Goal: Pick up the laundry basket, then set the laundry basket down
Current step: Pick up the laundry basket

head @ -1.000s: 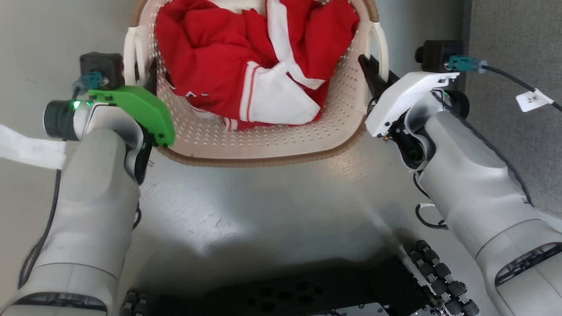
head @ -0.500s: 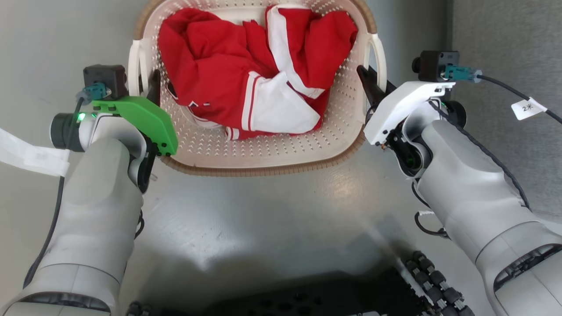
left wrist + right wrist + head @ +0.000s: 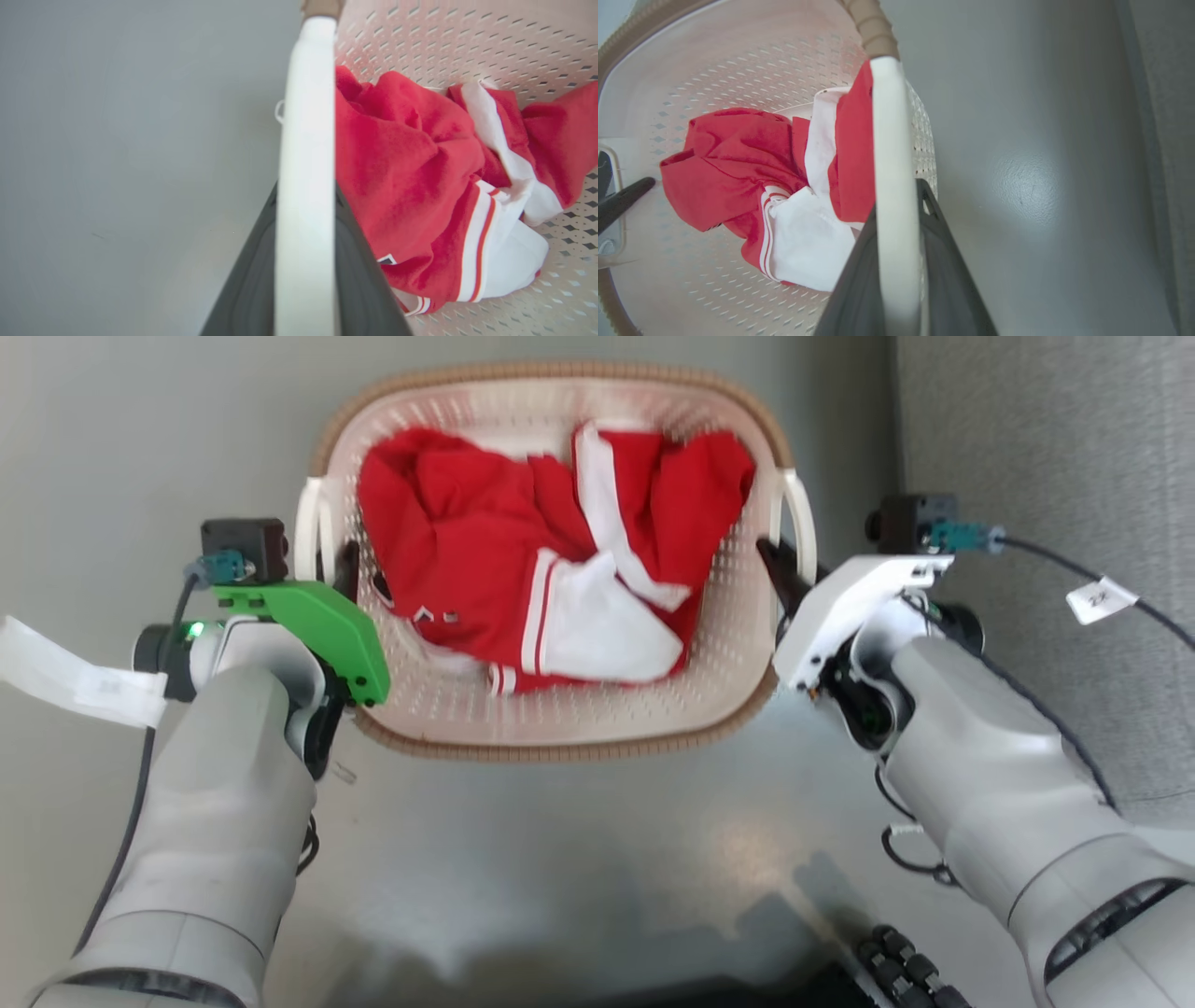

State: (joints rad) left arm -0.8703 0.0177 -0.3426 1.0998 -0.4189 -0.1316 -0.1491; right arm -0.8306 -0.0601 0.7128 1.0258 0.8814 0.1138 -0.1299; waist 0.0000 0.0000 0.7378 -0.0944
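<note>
Upper centre of the head view: the laundry basket (image 3: 560,723), cream perforated walls under a brown woven-look rim, holding a crumpled red and white garment (image 3: 467,579). Set squarely between the two arms, above the grey floor (image 3: 560,877) in the frame; raised off it.

At the basket's left edge, the left handle (image 3: 308,537), with the left gripper (image 3: 338,567) reaching up to it from the lower left under a green wrist cover (image 3: 322,625). In the left wrist view, pinching the laundry basket by that handle: dark fingers (image 3: 247,289) pressed to either side of the white bar running bottom to top through the middle of the frame, garment to its right, bare floor to its left.

At the basket's right edge, the right handle (image 3: 805,523), met by the right gripper (image 3: 792,569) coming from the lower right under a white wrist cover (image 3: 850,597). In the right wrist view, likewise clamped on the handle, a dark finger (image 3: 948,261) on each side of the white bar, basket interior and garment at left, floor at right. At that view's far left edge, a fingertip (image 3: 626,196) of the left gripper by the opposite wall.

Along the right side of the head view, the side of a grey fabric sofa.
</note>
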